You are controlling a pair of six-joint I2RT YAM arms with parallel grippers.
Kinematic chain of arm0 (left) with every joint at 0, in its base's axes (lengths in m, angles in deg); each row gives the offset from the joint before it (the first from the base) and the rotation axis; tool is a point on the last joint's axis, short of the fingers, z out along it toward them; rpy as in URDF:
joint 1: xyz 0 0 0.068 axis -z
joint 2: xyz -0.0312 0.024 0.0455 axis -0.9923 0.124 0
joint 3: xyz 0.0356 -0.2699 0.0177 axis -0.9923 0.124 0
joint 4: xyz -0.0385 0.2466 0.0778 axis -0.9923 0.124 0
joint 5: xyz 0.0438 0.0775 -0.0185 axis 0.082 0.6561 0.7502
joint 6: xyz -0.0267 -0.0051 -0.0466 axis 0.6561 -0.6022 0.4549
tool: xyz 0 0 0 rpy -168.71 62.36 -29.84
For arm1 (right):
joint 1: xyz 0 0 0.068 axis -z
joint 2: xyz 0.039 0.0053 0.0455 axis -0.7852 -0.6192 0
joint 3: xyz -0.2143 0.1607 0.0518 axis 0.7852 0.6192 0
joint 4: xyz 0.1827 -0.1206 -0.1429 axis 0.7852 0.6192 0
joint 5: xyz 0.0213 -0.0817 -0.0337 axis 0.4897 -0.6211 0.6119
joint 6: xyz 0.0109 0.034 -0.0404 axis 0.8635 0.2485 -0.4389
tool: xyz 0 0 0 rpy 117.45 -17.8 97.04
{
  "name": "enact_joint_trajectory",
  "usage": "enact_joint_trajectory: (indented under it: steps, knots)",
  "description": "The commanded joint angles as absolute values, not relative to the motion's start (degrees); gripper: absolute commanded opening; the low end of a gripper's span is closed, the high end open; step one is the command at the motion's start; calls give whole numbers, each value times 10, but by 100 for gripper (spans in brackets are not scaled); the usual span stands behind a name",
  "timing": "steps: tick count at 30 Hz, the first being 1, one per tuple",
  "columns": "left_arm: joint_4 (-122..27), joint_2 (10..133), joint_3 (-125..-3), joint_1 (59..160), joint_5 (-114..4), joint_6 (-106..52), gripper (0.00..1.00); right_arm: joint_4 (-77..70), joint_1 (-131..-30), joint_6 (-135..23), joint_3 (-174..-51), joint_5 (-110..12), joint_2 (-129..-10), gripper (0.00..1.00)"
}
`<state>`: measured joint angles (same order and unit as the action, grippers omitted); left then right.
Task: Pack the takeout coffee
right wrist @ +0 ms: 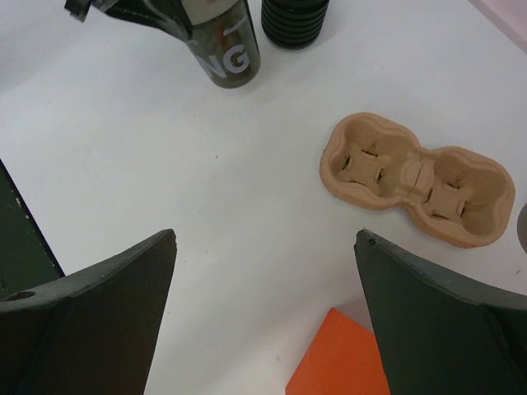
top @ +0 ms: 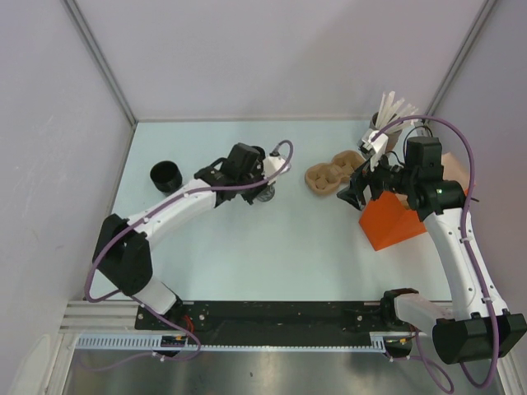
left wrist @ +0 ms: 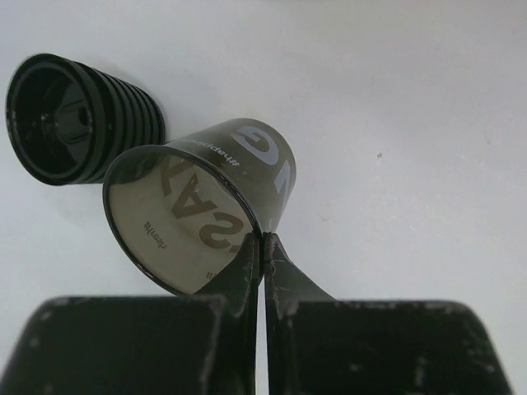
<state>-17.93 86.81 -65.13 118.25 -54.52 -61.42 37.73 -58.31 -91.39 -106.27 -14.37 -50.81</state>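
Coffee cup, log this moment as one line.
left gripper: shut on coffee cup rim | coffee cup: lidless, beside ribbed black cup | right gripper: open, near cup carrier | cup carrier: empty

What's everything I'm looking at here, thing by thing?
coffee cup: one, dark with pale lettering, greyish inside, no lid on it, near the table's middle
ribbed cup: one seen, black, just behind the coffee cup
cup carrier: one, brown, two empty wells, right of centre
bag: one, orange, right side
tub of sticks: one, grey tub with white sticks, far right corner
table: one, pale
left end effector: one, dark, shut on the coffee cup's rim
right end effector: one, dark, open, between cup carrier and bag
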Motion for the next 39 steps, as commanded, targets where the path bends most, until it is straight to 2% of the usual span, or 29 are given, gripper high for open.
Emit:
enact_joint_trajectory:
  steps: [1, 10, 15, 19, 21, 27, 33, 34, 36, 37, 39]
  knots:
    - [-169, 842, -600, 1223, -420, -647, 0, 377, -583, -922, -1064, -131, -493, 95]
    - [-169, 826, -551, 1280, -390, -649, 0, 378, -583, -925, -1061, -128, -488, 95]
    - [-176, 829, -545, 1290, -392, -642, 6, 380, -583, -927, -1060, -128, -486, 95]
    - [-181, 833, -545, 1295, -388, -640, 20, 380, -583, -928, -1061, -127, -485, 95]
    - [-187, 833, -545, 1295, -384, -640, 24, 380, -583, -929, -1060, -127, -485, 95]
    - [-190, 832, -554, 1297, -388, -637, 42, 380, -582, -929, -1060, -127, -486, 95]
    - [-180, 803, -581, 1296, -398, -636, 70, 371, -588, -921, -1060, -127, -491, 95]
    - [-178, 796, -591, 1295, -399, -637, 79, 365, -589, -917, -1060, -129, -495, 95]
    - [-169, 769, -602, 1292, -402, -635, 87, 355, -597, -905, -1061, -133, -500, 96]
    - [-167, 757, -616, 1284, -405, -634, 97, 342, -611, -901, -1061, -148, -503, 96]
    - [-145, 733, -631, 1270, -413, -627, 100, 326, -633, -887, -1061, -167, -513, 97]
